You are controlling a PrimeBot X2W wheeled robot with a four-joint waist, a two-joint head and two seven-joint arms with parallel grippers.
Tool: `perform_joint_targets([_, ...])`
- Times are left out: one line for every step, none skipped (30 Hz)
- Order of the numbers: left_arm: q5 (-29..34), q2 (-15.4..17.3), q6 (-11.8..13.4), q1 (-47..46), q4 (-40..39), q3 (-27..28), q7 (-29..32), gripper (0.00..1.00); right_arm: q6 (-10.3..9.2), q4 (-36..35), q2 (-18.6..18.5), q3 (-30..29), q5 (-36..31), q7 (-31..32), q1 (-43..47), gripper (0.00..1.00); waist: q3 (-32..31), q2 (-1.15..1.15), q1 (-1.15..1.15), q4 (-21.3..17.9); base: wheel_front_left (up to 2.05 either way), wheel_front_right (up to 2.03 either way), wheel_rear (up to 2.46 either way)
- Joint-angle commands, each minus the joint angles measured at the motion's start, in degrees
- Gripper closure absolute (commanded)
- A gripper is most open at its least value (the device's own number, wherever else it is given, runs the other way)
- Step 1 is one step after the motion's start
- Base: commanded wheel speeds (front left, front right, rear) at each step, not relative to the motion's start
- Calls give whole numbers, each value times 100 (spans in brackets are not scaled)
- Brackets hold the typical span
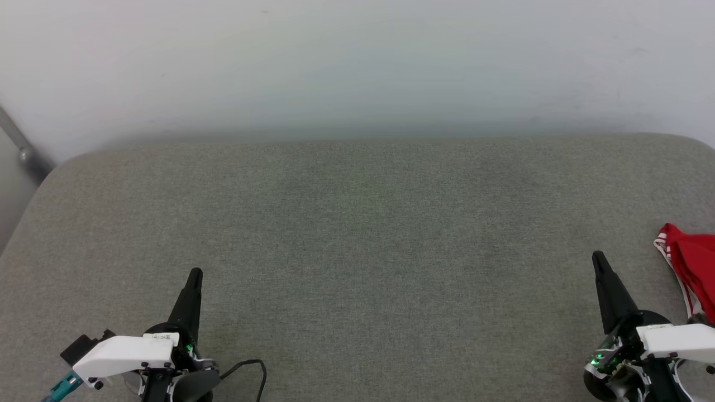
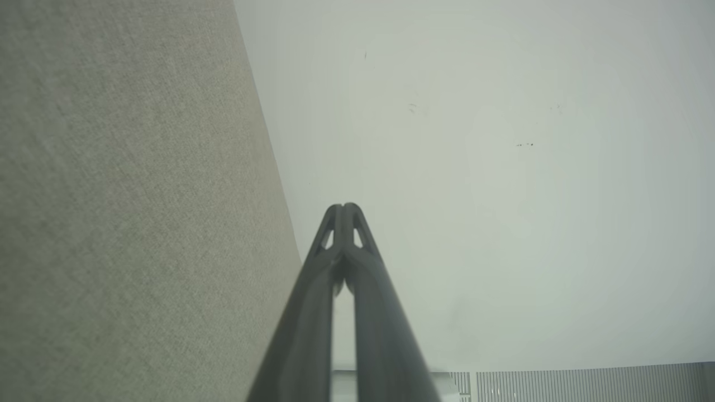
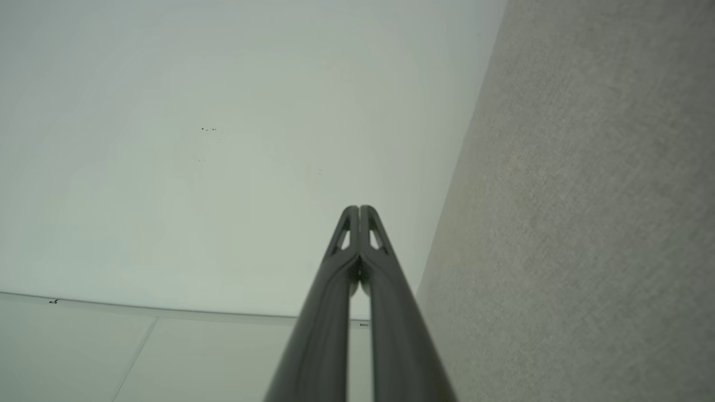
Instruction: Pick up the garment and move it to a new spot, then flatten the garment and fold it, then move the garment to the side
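The bright red jersey garment (image 1: 691, 267) with striped trim lies bunched just right of the right gripper (image 1: 597, 258), on the grey woven cushion (image 1: 357, 223). Both it and the left gripper (image 1: 195, 274) have their fingers pressed together, holding nothing, likely resting.

Head camera sits high, facing forward and down. From there we see the grey fabric bench (image 1: 357, 223) at middling range, from its near part to the pale wall (image 1: 357, 56) behind. Left wrist camera looks along the left claw (image 2: 342, 207), rolled so the bench lies on its left and the wall on its right. Right wrist camera mirrors that along the right claw (image 3: 360, 209): wall left, bench right. Both wrist views ride close to the fabric. All three share the bench's far edge and the wall.
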Motion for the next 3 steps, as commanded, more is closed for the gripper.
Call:
perform_joint_targets([-76,-17,-55,-97,16,44,38,100,-2,31,19,-12,105,31,-108,100,2,0,0,1,0,0,0])
perform_joint_targets([-111,-24,-61,-104,18,56,42,100,-2,38,20,-16,145,34,-110,100,3,0,0,2,0,0,0])
perform_joint_targets([-136,-30,-67,-105,22,67,56,100,-2,51,22,-20,182,38,-109,100,5,0,0,2,0,0,0])
